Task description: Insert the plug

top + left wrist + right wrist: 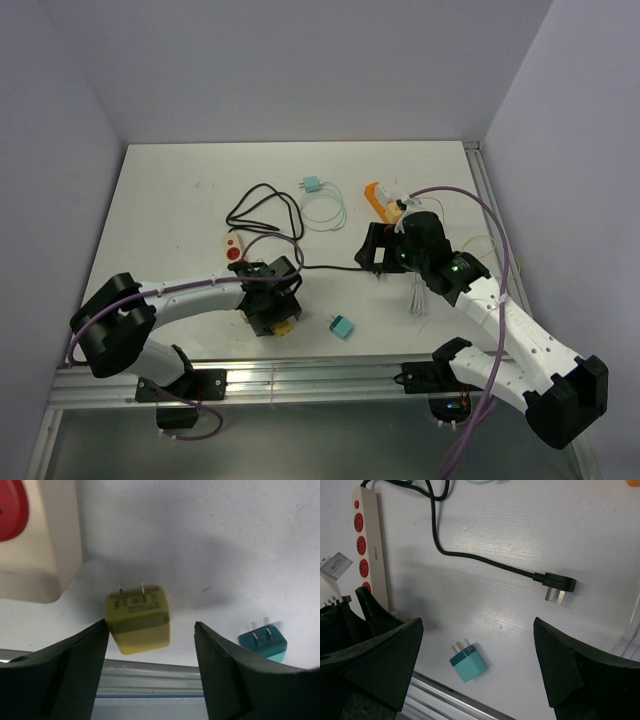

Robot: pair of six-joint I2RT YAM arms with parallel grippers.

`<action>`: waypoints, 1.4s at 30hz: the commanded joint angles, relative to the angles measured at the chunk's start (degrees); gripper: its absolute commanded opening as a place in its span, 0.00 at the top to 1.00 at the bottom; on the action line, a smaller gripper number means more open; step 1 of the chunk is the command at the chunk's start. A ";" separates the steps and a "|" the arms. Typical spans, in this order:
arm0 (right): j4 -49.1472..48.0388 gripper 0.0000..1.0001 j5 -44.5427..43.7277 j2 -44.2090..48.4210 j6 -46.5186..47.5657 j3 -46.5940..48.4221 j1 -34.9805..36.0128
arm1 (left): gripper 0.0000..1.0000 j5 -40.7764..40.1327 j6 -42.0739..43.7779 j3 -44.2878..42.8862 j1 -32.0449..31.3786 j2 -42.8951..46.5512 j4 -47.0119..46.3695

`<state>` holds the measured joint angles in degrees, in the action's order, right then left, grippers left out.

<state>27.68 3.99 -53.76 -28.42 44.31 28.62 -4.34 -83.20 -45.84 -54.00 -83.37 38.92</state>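
A yellow two-pin plug [137, 617] lies on the white table with its pins pointing away from the front rail. My left gripper [150, 630] stands open around its near end, the left finger almost at the plug's side. From above, the yellow plug [285, 327] peeks out under the left gripper [272, 305]. The white power strip [40, 555] with red sockets lies just beyond it, also seen as the power strip [233, 247] and power strip [369, 545]. My right gripper [477, 630] hangs open and holds nothing, above a black plug [468, 663].
A black plug [560, 584] on a black cable [255, 205] lies under the right gripper [372, 250]. The teal plug [342, 327] sits near the front metal rail [320, 372]. A second teal plug [311, 185] on a white wire and an orange item [378, 198] lie farther back.
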 commanded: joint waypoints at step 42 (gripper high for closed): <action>-24.24 0.14 60.08 11.67 24.20 6.30 -0.32 | 1.00 78.43 22.73 -13.92 14.10 15.95 -43.31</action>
<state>7.66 52.97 -39.55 -7.66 47.27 28.51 67.05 -59.72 -60.47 -39.83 -69.65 1.10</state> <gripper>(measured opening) 0.856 0.470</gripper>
